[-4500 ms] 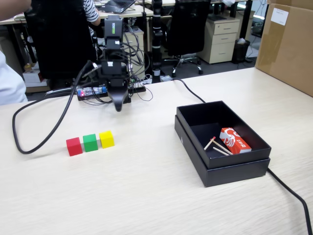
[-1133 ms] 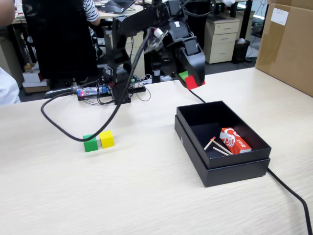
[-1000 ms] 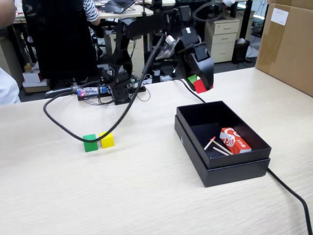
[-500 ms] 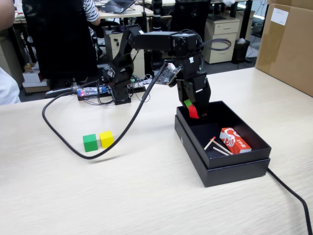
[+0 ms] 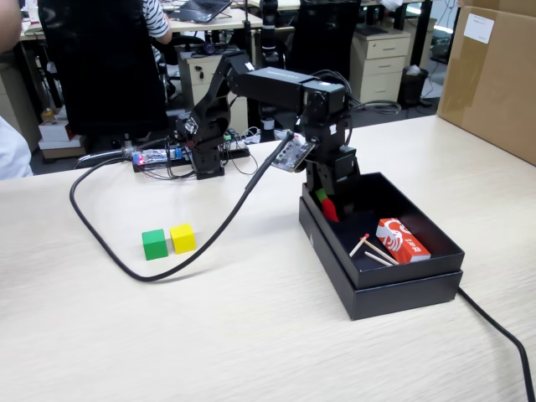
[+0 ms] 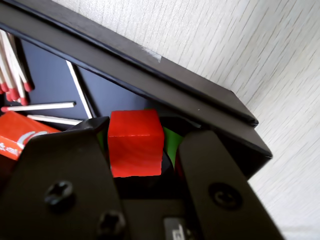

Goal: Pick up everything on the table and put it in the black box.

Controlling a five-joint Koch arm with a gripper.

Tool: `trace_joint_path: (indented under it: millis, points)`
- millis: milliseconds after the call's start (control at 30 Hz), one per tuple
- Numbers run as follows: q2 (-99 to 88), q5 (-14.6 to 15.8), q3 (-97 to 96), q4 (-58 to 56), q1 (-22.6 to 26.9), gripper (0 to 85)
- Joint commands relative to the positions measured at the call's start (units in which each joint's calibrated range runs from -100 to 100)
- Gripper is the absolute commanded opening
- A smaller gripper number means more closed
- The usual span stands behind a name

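Note:
My gripper [image 5: 327, 206] hangs just inside the left end of the black box [image 5: 402, 290] and is shut on the red cube [image 5: 329, 209]. In the wrist view the red cube [image 6: 135, 142] sits between the two black jaws of the gripper [image 6: 140, 135], close to the box's stepped rim [image 6: 150, 75] and above its dark floor. The green cube [image 5: 153, 244] and the yellow cube [image 5: 182, 238] stand side by side, touching, on the beige table [image 5: 251, 335] to the left of the box.
Inside the box lie a red-and-white matchbox [image 5: 402, 239] and loose matchsticks [image 5: 373, 251]. A black cable [image 5: 109, 251] loops across the table near the two cubes. A brown carton [image 5: 490, 75] stands at the far right. The arm's base [image 5: 201, 142] is at the back.
The red cube left the row of cubes in my gripper and travelled right; over the last half second the gripper has sunk lower into the box's left end.

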Motion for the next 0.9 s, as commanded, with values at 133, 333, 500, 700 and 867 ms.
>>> trace_joint_path:
  millis: [133,333,500,700,867]
  points:
    - [0.11,-0.39,2.62,0.26,0.10,26.9]
    - [-10.33,-0.44,3.62,0.52,0.29,28.1]
    - [-26.62,-1.86,5.52,0.52,-0.34,40.7]
    - [-43.49,-4.64,2.71,0.60,-3.96,40.7]
    - [-54.50,-7.86,-9.80,0.60,-9.57,46.7]
